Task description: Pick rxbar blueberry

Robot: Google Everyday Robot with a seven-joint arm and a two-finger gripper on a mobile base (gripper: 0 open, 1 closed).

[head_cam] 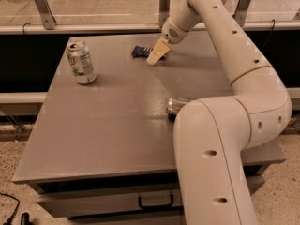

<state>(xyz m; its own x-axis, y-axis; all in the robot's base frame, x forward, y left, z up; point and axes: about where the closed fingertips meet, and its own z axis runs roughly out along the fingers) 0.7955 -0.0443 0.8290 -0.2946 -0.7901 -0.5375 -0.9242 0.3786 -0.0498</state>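
The rxbar blueberry (141, 51) is a small flat dark navy wrapper with white marks, lying at the far middle of the grey table (117, 121). My gripper (155, 56) hangs from the white arm, its cream fingers pointing down at the bar's right end, touching or just over it. Part of the bar is hidden behind the fingers.
A white-and-green can (81, 63) stands upright at the far left of the table. A silver-and-blue can (177, 108) lies on its side at the right, partly hidden by my arm's large white link (211, 163). A rail and glass wall run behind the table.
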